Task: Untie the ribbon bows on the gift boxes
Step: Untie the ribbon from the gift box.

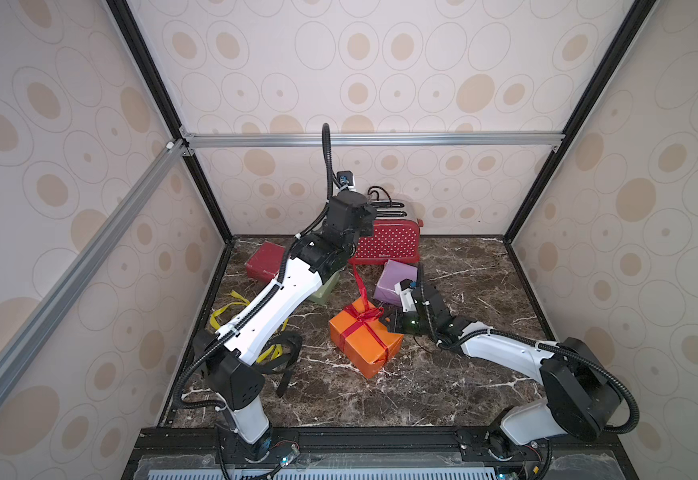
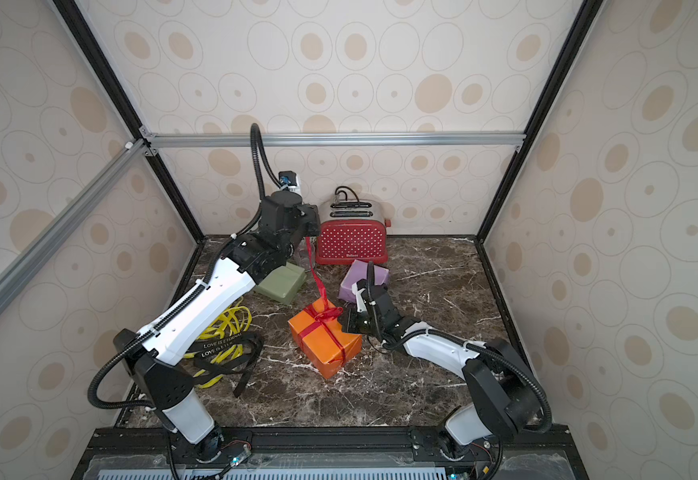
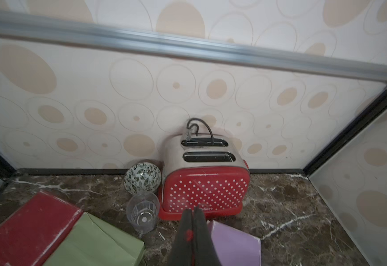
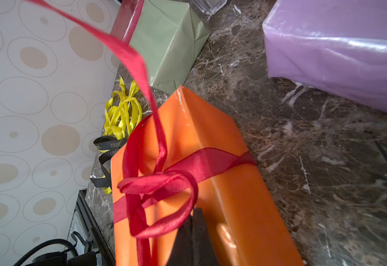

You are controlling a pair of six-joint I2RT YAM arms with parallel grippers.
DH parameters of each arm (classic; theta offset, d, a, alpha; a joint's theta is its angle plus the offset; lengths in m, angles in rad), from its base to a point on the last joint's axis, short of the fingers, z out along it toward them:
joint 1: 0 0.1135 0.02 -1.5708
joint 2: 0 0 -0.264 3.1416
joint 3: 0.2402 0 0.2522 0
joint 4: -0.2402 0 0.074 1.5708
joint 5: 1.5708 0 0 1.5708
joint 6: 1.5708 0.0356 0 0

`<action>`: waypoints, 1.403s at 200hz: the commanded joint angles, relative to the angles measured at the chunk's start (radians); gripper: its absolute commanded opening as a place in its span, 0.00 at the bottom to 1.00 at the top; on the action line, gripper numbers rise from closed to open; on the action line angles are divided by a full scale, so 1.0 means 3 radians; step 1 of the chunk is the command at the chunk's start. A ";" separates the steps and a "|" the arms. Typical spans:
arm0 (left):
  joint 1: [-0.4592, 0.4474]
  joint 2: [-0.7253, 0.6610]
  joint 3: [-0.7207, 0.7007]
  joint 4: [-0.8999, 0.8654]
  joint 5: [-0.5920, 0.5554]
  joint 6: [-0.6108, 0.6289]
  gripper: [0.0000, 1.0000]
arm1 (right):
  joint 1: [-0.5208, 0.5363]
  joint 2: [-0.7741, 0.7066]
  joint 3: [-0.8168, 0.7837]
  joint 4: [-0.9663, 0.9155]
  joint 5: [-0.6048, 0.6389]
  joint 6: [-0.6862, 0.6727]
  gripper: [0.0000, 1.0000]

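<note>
a red dotted toaster (image 2: pixel 351 245) stands at the back wall, with a glass (image 3: pixel 143 213) and a patterned bowl (image 3: pixel 142 177) just beside it. the dark red box (image 1: pixel 265 259), olive green box (image 2: pixel 283 284) and lilac box (image 1: pixel 395 280) lie bare nearby. the yellow ribbons (image 2: pixel 227 328) and black ribbon (image 2: pixel 222 353) lie loose under the left arm (image 1: pixel 272 307). the orange box (image 1: pixel 366 340) lies mid-table, its long axis slanting from far left to near right. the red ribbon (image 1: pixel 360 286) is knotted on top, one tail stretched up toward the toaster. the left gripper (image 3: pixel 193 208) is pinched on that tail. the right gripper (image 4: pixel 194 210) is closed too, its tips touching the bow's loop.
</note>
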 commanded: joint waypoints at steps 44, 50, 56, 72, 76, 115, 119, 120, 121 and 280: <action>0.0520 0.0730 0.0959 -0.1449 0.1079 -0.0072 0.78 | 0.0020 -0.0031 -0.0229 -0.0467 0.0152 -0.0085 0.00; 0.0562 0.0670 0.0869 -0.1419 0.1101 -0.0089 0.86 | 0.0021 -0.0043 -0.0229 -0.0462 0.0144 -0.0088 0.00; 0.0596 0.0595 0.0759 -0.1384 0.1090 -0.0101 0.94 | 0.0020 -0.0046 -0.0230 -0.0460 0.0134 -0.0093 0.00; 0.0653 0.0384 0.0516 -0.1326 0.0903 -0.0126 0.99 | 0.0022 -0.0070 -0.0244 -0.0428 0.0140 -0.0117 0.00; 0.0650 0.0335 0.0466 -0.1325 0.0853 -0.0118 0.99 | 0.0020 -0.0079 -0.0250 -0.0423 0.0148 -0.0119 0.00; 0.0650 -0.0143 -0.0092 -0.1251 0.0880 -0.0012 0.98 | 0.0021 -0.0211 -0.0325 -0.0317 0.0184 -0.0184 0.06; 0.0652 -0.0194 -0.0174 -0.1223 0.0950 0.0012 0.98 | 0.0023 -0.0235 -0.0334 -0.0291 0.0189 -0.0197 0.08; 0.0650 -0.0207 -0.0187 -0.1216 0.0967 0.0023 0.97 | 0.0024 -0.0243 -0.0341 -0.0287 0.0191 -0.0196 0.08; 0.0647 -0.0224 -0.0201 -0.1212 0.0986 0.0028 0.97 | 0.0024 -0.0252 -0.0346 -0.0283 0.0195 -0.0201 0.09; -0.0242 0.0369 -0.0723 -0.1871 0.1609 0.1062 0.42 | 0.0016 -0.1149 -0.0916 0.0000 0.1219 -0.0267 0.26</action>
